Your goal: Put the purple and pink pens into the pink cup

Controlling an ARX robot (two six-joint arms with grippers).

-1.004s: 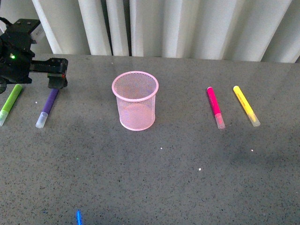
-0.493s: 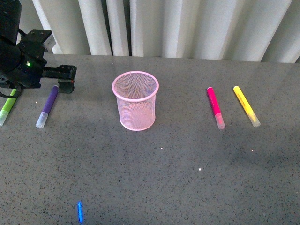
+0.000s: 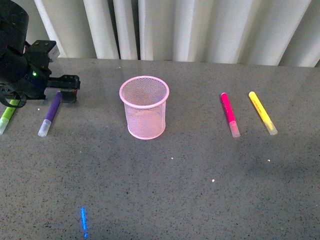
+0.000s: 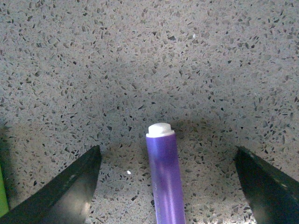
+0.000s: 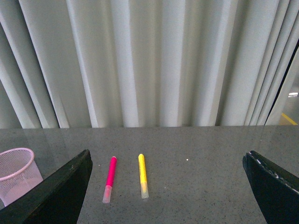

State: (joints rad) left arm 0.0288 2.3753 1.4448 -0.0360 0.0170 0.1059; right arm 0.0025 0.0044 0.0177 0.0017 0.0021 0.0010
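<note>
The pink mesh cup (image 3: 144, 106) stands upright mid-table; it also shows in the right wrist view (image 5: 15, 169). The purple pen (image 3: 50, 113) lies left of it, pale cap toward me. My left gripper (image 3: 67, 90) is open and low over the pen's far end; in the left wrist view the pen (image 4: 164, 175) lies between the two spread fingers, untouched. The pink pen (image 3: 229, 113) lies right of the cup, also seen in the right wrist view (image 5: 110, 177). My right gripper (image 5: 168, 191) is open, empty, out of the front view.
A lime-green pen (image 3: 6, 116) lies left of the purple pen, partly under my left arm. A yellow pen (image 3: 262, 112) lies right of the pink pen, also in the right wrist view (image 5: 142, 175). White curtains (image 3: 200, 25) hang behind the table's far edge.
My left gripper has shifted right and come down over the far end of the purple pen. The pens and cup have not moved.
</note>
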